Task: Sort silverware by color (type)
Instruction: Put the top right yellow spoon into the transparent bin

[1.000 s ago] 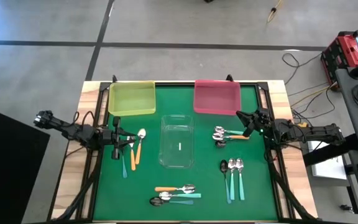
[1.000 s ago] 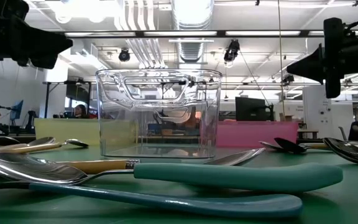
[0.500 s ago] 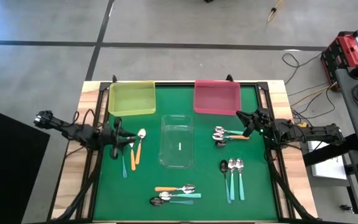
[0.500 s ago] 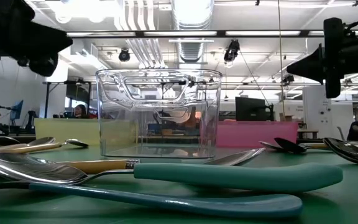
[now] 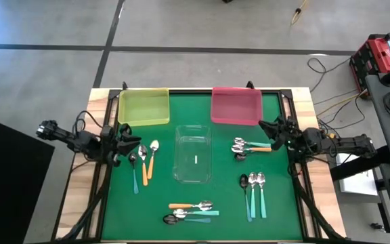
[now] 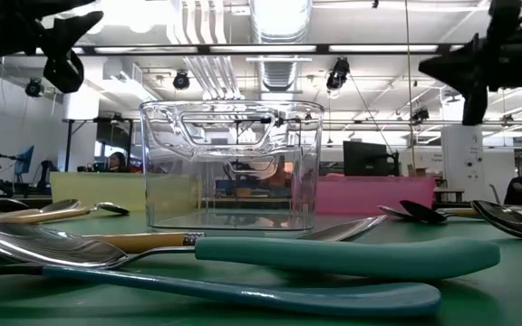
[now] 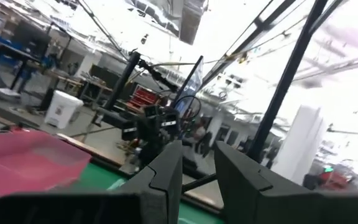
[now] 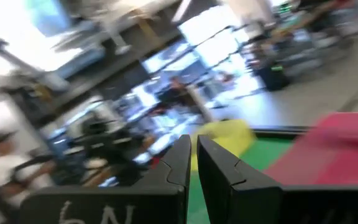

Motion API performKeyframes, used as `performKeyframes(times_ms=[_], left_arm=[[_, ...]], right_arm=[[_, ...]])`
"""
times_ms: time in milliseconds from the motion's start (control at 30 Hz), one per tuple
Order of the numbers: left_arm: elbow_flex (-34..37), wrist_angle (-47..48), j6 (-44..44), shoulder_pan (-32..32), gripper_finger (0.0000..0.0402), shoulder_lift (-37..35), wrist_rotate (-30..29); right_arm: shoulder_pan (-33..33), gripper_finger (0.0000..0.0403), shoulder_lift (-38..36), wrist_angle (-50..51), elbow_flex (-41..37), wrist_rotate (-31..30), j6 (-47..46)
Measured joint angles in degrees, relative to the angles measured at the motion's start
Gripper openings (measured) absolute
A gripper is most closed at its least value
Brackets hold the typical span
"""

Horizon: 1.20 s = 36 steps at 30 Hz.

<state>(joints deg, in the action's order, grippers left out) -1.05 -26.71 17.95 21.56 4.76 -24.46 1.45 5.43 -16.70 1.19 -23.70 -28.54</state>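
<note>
L gripper point(image 5: 128, 140) up off the mat by 3 spoons point(image 5: 144, 160), fingers point(image 7: 166, 174) a bit apart, holding nothing. R gripper point(image 5: 265, 125) nearly closed, empty, near pink tray point(image 5: 235, 106).

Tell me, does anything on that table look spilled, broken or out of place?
Nothing looks spilled or broken. The spoons lie in loose mixed clusters on the green mat, orange and teal handles together, none sorted yet. The yellow tray, pink tray and clear tray sit empty.
</note>
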Motion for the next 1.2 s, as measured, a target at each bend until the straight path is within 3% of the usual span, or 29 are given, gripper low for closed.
performKeyframes(times_ms=[167, 400, 567, 700, 833, 1000, 1200], left_arm=[[-0.01, -9.16, 0.36, 0.00, 0.0077, 5.75, 2.34], [-0.01, -22.82, -6.37, -0.02, 0.0077, 17.27, 1.58], [-0.01, -27.94, -9.48, -0.02, 0.0077, 24.26, 1.40], [-1.91, -29.22, -12.37, -0.02, 0.0077, 28.55, -0.93], [-6.29, -28.76, -18.04, -0.11, 0.0077, 32.17, -2.31], [-14.26, -21.04, -29.14, -0.35, 0.0077, 34.72, -9.32], [-26.51, 7.23, -33.29, -3.68, 0.0077, 35.87, -12.03]], right_arm=[[0.02, 0.0020, 1.41, -0.31, 0.00, 5.23, -1.32], [0.01, 0.0020, 5.63, -2.61, 0.18, 5.75, -1.96], [0.00, 0.0020, 10.68, -1.79, 4.87, 5.70, 1.02], [0.00, 0.0020, 15.33, 5.41, 12.06, 5.10, 4.68], [0.00, 0.0020, 19.28, 19.04, 21.09, 0.39, 6.70], [0.00, 0.0020, 24.63, 34.74, 30.54, -1.97, 6.07], [0.00, 0.0020, 30.72, 41.12, 36.63, -1.82, 5.29]])
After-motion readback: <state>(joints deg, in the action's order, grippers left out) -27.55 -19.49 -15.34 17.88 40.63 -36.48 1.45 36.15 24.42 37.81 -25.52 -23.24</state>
